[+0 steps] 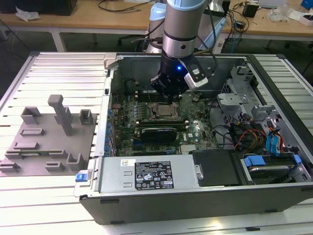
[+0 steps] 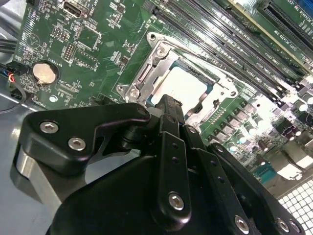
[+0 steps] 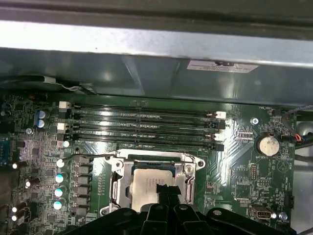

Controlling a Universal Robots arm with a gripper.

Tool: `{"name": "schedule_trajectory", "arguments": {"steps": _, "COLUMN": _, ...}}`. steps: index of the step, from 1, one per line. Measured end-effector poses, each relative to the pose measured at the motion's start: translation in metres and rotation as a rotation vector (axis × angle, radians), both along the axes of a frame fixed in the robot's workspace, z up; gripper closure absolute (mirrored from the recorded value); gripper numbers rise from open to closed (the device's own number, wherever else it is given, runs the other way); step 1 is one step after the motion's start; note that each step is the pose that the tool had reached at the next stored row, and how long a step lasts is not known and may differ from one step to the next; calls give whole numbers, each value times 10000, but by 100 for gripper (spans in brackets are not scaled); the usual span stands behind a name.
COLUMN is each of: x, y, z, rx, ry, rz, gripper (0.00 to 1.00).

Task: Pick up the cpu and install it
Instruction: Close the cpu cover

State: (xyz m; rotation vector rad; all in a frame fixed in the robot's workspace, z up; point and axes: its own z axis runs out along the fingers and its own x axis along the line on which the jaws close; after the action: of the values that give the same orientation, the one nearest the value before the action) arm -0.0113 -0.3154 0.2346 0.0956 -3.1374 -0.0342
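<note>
The cpu, a silvery square chip, lies flat in the metal-framed socket on the green motherboard inside the open computer case. In both wrist views the cpu sits within the socket frame. My gripper hangs straight over it. Its black fingertips are together and shut, with nothing between them. They end at the cpu's edge; whether they touch it I cannot tell.
Memory slots run beside the socket, and a coin battery lies nearby. A black expansion card and the power supply with a white label sit toward the case's front. A grey fixture lies on the exterior view's left.
</note>
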Motion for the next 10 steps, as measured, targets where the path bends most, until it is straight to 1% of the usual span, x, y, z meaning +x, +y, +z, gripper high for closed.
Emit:
{"name": "schedule_trajectory", "arguments": {"steps": 1, "x": -4, "y": -3, "z": -2, "rx": 3, "ry": -15, "rz": 2, "gripper": 89}}
{"name": "schedule_trajectory", "arguments": {"steps": 2, "x": -12, "y": -7, "z": -2, "rx": 2, "ry": -51, "rz": 2, "gripper": 89}}
{"name": "schedule_trajectory", "arguments": {"steps": 3, "x": -31, "y": -16, "z": -4, "rx": 0, "ry": -163, "rz": 1, "gripper": 89}}
{"name": "schedule_trajectory", "arguments": {"steps": 4, "x": -62, "y": -31, "z": -12, "rx": 0, "ry": -384, "rz": 1, "gripper": 89}}
{"name": "schedule_trajectory", "arguments": {"steps": 5, "x": -94, "y": -40, "z": -24, "rx": 3, "ry": -496, "rz": -1, "gripper": 89}}
{"name": "schedule_trajectory", "arguments": {"steps": 6, "x": -115, "y": -42, "z": -30, "rx": 4, "ry": -506, "rz": 0, "gripper": 89}}
{"name": "schedule_trajectory", "arguments": {"steps": 9, "x": -179, "y": -46, "z": -49, "rx": -10, "ry": -506, "rz": 1, "gripper": 89}}
{"name": "schedule_trajectory", "arguments": {"steps": 10, "x": -189, "y": -46, "z": -61, "rx": -43, "ry": -507, "rz": 0, "gripper": 89}}
